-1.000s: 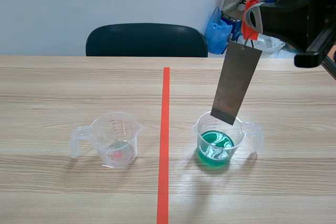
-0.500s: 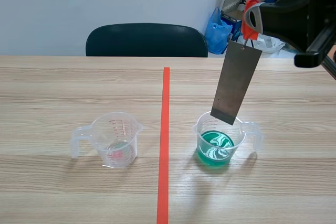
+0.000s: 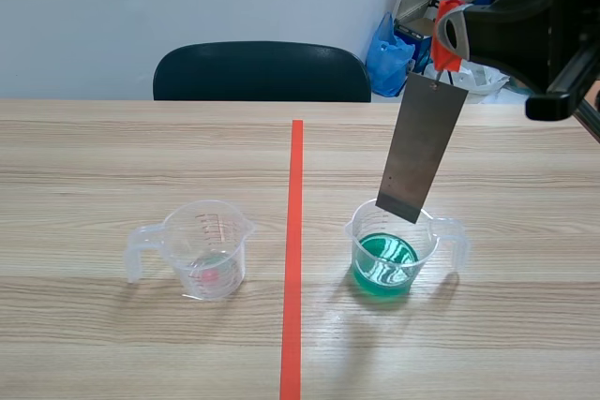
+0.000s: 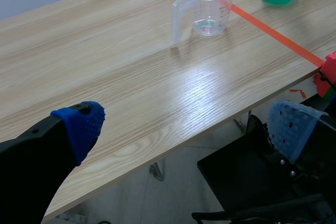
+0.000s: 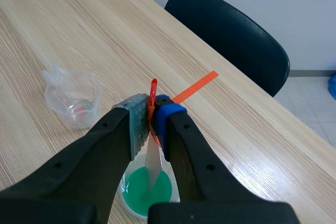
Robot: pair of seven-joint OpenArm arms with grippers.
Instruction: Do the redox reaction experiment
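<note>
Metal strip (image 3: 420, 149): we reckon its tilted lower edge could snag the measuring cup (image 3: 354, 228) rim going down and tip it over.
Right gripper (image 5: 152, 116): clamped on the red clip (image 3: 447, 33), strip dangling just below it.
Left gripper (image 4: 186, 125): spread wide, holding nothing.
Measuring cup: green liquid inside, right under the strip's lower edge.

Bright even light, faint shadows, glare on table (image 4: 205, 85), sharp focus

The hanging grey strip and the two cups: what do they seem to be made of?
The strip: likely metal; dull grey, flat, stiff, thin, with a faint sheen. The left cup and the right cup: probably clear plastic; see-through walls, moulded handles and spouts, printed red scale on the left one.
</note>
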